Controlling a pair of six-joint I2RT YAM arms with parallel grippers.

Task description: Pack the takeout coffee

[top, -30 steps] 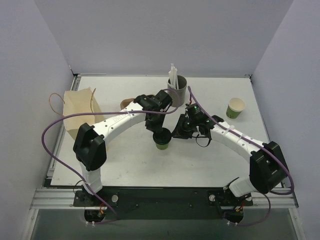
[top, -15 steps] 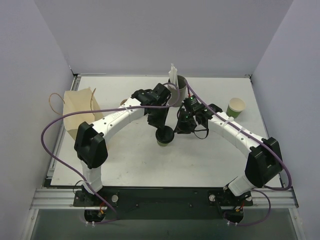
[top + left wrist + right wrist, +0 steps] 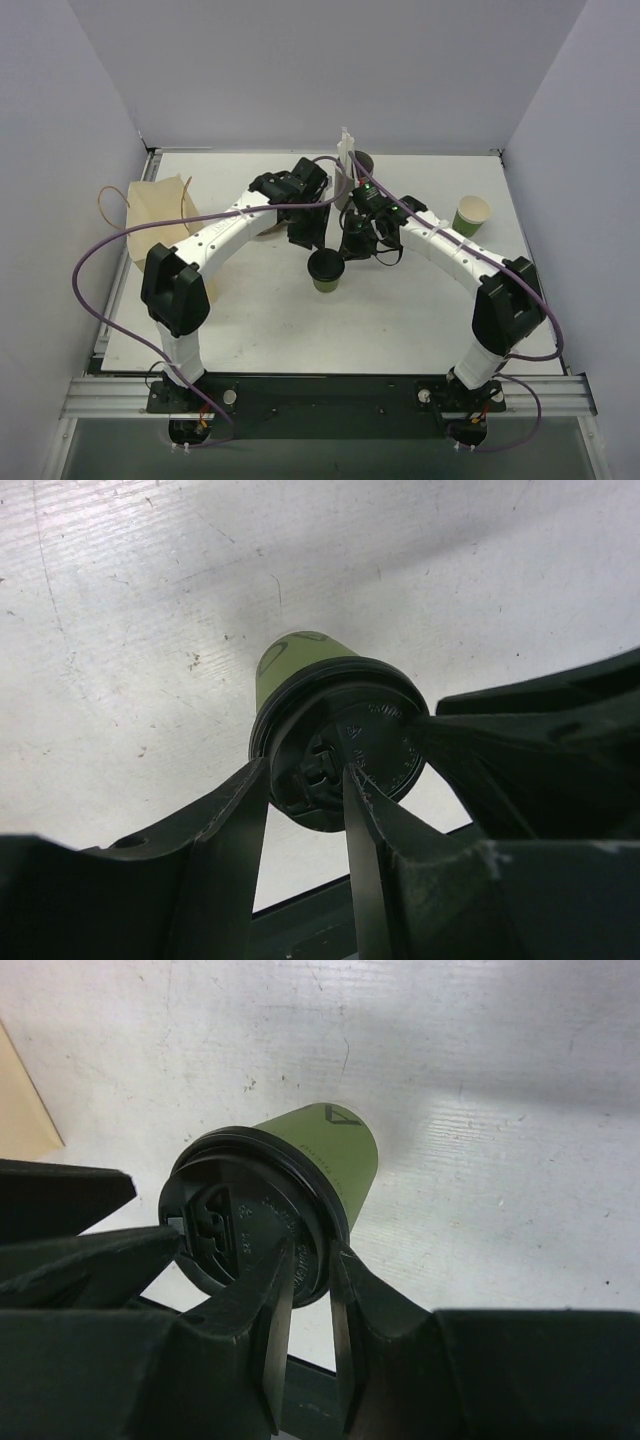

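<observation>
Your coffee cup [image 3: 326, 276] stands upright on the table [image 3: 420, 310] with its black lid [image 3: 326, 265] on. It sits in front of the grey cup [image 3: 362, 163], on the arm-base side, about where it stood a second ago. Since then both arms have drawn back toward the grey cup. The left gripper [image 3: 305, 778] hangs by the lid, fingers parted with nothing between them. The right gripper [image 3: 312, 1258] shows a narrow gap in line with the lid's rim, and you cannot tell whether it pinches the rim
</observation>
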